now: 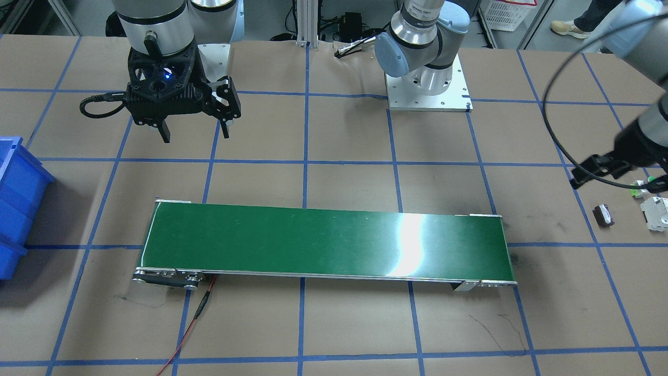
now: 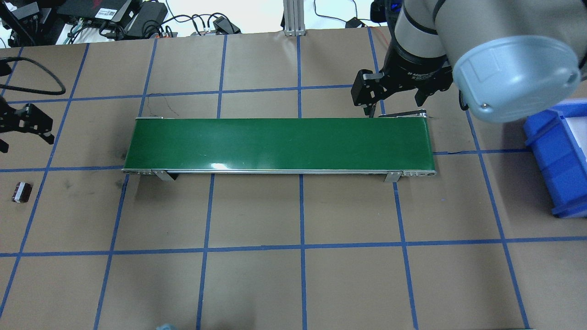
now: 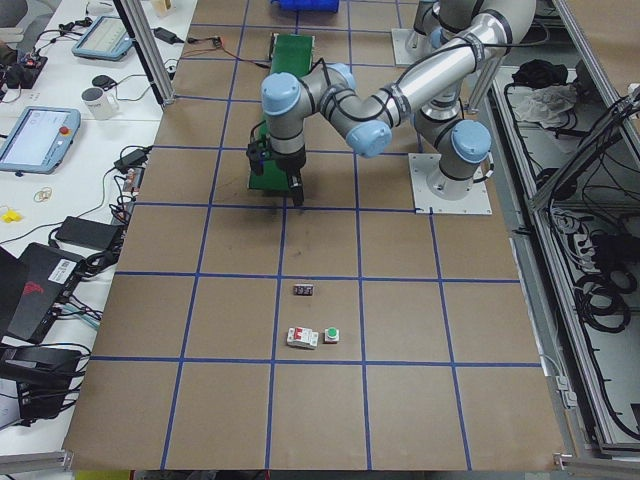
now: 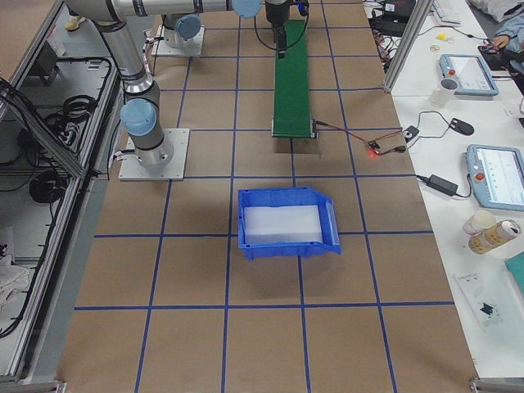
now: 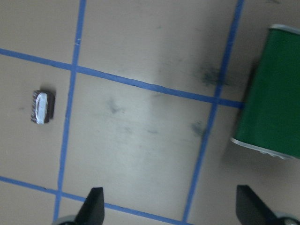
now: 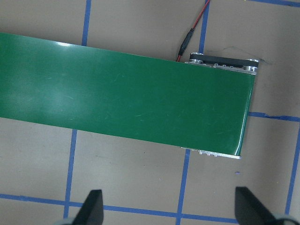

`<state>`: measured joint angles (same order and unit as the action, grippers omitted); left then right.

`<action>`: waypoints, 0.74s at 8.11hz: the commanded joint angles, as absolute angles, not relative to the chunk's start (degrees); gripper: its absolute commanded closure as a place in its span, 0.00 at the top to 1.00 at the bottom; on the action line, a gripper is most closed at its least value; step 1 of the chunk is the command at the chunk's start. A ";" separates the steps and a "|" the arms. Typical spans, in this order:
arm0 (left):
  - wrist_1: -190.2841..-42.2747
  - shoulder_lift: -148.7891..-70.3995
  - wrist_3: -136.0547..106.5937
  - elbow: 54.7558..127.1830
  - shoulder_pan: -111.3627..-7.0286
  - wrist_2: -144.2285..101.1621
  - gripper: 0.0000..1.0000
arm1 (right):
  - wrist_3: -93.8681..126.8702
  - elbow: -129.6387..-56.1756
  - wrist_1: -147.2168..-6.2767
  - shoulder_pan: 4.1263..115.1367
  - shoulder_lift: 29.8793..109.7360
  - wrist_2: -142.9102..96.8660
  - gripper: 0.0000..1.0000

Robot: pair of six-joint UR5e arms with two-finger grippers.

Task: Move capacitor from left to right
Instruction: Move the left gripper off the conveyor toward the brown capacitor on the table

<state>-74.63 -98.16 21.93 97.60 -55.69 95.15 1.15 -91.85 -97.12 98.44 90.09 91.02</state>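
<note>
While the capacitor point(image 5: 42, 107) is lying on its side on the table point(image 2: 257, 284), out past the belt's point(image 2: 275, 144) left end and just beside a tape line point(image 5: 69, 122), we are hanging the left gripper point(image 5: 171, 205) above bare paper, well apart from it, with jaws spread and nothing between them. We are also holding the right gripper point(image 6: 169, 205) over the belt's far end, jaws likewise apart and empty.

We are judging the capacitor to be light and rigid, with a smooth round sleeve that may roll or slip under a glancing touch. We are therefore favouring a hold across its curved body at mid-length, fingers coming down on either side so that it cannot roll away, with only modest squeeze.

The left wrist view is giving us the pale stripe facing up, which the overhead view is showing only as a speck at its left edge. The front-facing view is adding what the overhead is cutting off: a white block point(image 1: 655, 213) and a green-capped part point(image 1: 637, 191) sitting near the capacitor but not touching it. The overhead view is showing the bin point(image 2: 548, 151) beyond the belt's right end.
</note>
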 commanded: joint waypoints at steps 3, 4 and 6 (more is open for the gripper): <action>-56.54 -113.44 43.59 97.56 -44.23 94.66 1.00 | 1.14 -92.28 -97.12 98.44 90.09 91.05 1.00; -55.90 -115.12 43.59 97.65 -43.17 94.66 1.00 | 1.06 -92.46 -97.21 98.44 90.09 91.05 1.00; -55.72 -116.54 46.04 97.74 -41.93 94.83 1.00 | 1.05 -92.46 -97.12 98.44 90.26 91.23 1.00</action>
